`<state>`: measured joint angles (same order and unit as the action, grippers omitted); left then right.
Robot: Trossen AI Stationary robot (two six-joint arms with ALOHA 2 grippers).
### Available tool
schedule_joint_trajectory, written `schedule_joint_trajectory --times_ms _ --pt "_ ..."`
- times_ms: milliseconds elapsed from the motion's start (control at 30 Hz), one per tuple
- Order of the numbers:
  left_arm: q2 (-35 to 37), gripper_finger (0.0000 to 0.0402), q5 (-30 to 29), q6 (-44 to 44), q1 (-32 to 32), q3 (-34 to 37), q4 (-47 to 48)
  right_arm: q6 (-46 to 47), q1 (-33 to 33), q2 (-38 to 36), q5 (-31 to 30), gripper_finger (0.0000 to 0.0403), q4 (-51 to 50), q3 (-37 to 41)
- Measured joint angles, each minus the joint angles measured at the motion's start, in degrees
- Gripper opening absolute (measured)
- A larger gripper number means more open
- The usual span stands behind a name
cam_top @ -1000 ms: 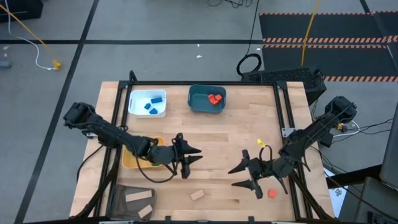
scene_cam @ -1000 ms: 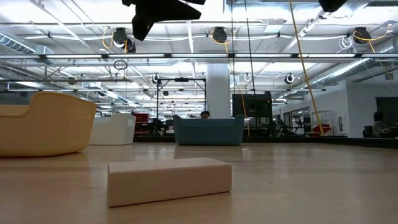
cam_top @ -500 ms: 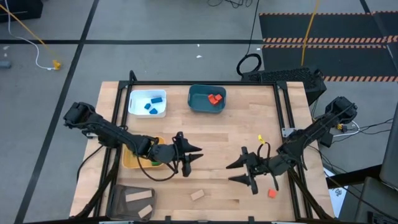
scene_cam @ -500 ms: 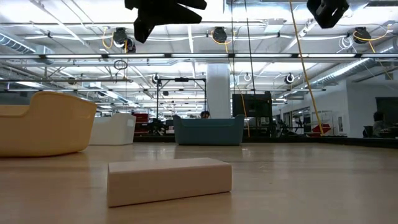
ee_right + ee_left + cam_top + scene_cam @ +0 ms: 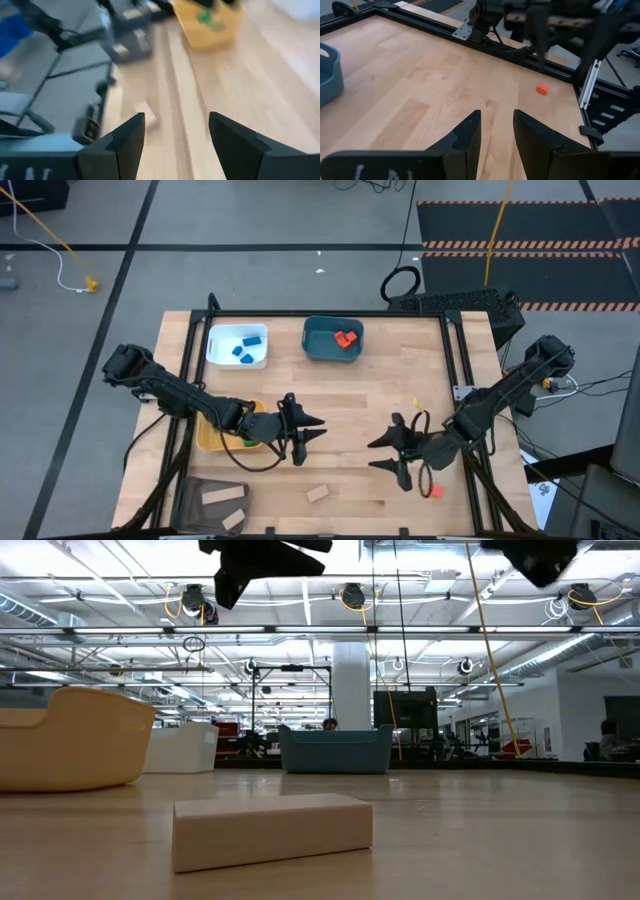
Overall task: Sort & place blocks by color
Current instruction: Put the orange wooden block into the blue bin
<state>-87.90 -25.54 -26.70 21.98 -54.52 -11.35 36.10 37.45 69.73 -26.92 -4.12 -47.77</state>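
On wooden table (image 5: 350, 395) — tan block (image 5: 272, 828)

1. No text, label, brand name, number or sign can be read in any view.
2. The left wrist view shows faint pale marks on the dark claw body (image 5: 395, 167); they are too blurred to read.

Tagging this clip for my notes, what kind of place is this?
Probably a robotics lab in a big industrial hall: a framed wooden table, exposed ceiling pipes and lights, and hazard-striped floor mats.
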Motion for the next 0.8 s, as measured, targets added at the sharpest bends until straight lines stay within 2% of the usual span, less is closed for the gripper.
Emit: schedule_joint_trajectory --times_ms 100,300,533,800 --pt "0.00 0.0115 0.02 -0.42 0.28 0.00 0.07 10.63 -0.13 -0.02 2.30 0.0210 -7.80 -0.02" --pt "0.00 0.0115 0.16 -0.44 0.59 0.00 0.03 32.38 -0.64 0.00 15.45 0.0210 -21.10 -0.02" --pt "0.00 0.0115 0.15 -0.57 0.66 0.00 0.02 43.45 1.73 0.00 30.30 0.0210 -30.93 -0.07" --pt "0.02 0.0115 0.13 0.63 0.59 0.00 -0.02 59.65 6.84 0.50 37.64 0.0210 -37.39 1.00"
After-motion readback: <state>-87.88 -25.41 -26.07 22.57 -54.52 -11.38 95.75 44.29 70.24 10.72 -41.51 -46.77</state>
